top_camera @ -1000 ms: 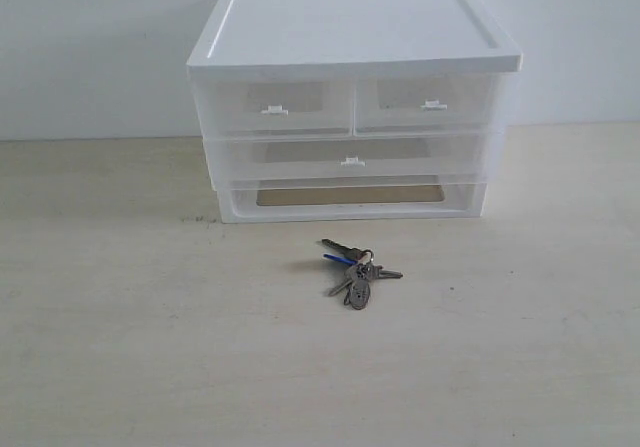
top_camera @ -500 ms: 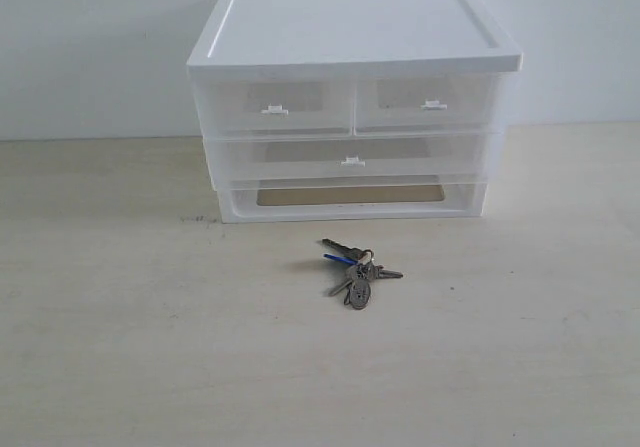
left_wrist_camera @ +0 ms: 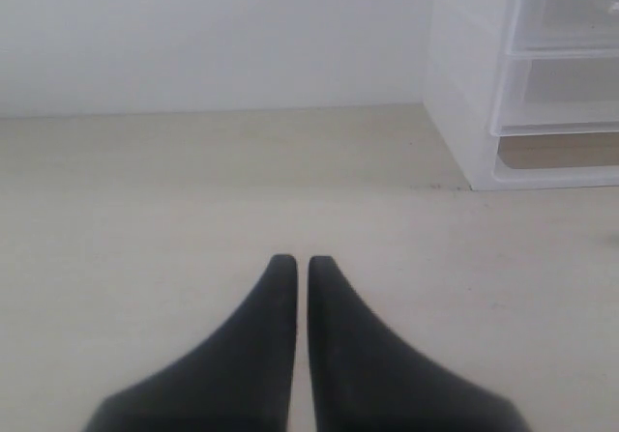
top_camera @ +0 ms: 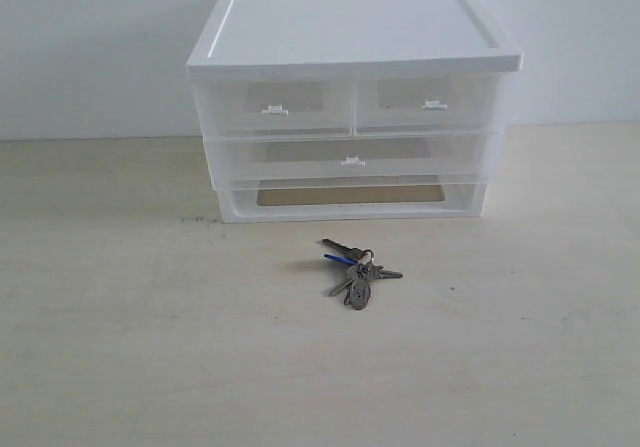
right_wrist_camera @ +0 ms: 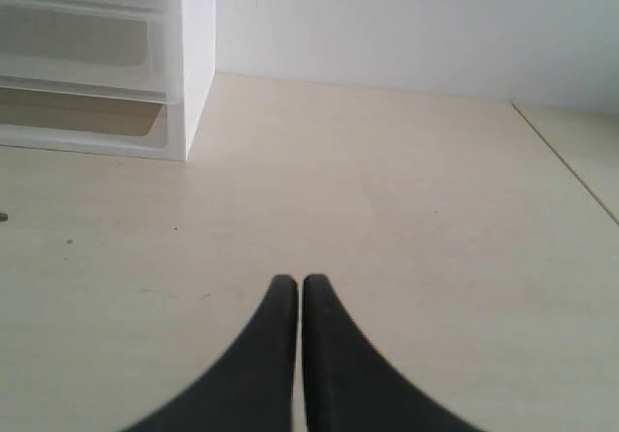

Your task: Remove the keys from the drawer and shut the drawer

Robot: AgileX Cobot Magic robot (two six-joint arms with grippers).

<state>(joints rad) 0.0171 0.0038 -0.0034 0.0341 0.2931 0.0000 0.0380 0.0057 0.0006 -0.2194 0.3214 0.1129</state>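
Keys (top_camera: 357, 270) lie flat on the pale surface (top_camera: 150, 357), out in front of the white cabinet (top_camera: 350, 32) and near its middle, clear of the cabinet front. The bunch is fanned out, with the blue head toward the left and the dark oval fob nearest the camera. The wide translucent drawer (top_camera: 290, 157) sits pushed in, its front in line with the cabinet face, small white tab handle (top_camera: 352, 161) at its centre. Above it are two half-width drawers, left (top_camera: 275, 107) and right (top_camera: 430, 102), both pushed in. Below it is the open base frame (top_camera: 350, 211). No arm shows in the exterior view. Left gripper (left_wrist_camera: 293, 260): black fingers pressed together with only a thin slit between them, nothing held, hanging over bare surface with the cabinet corner off to one side. Right gripper (right_wrist_camera: 293, 279): same, fingers closed together and empty, above bare surface with the cabinet's other corner in view. Neither gripper touches the keys or the drawer.
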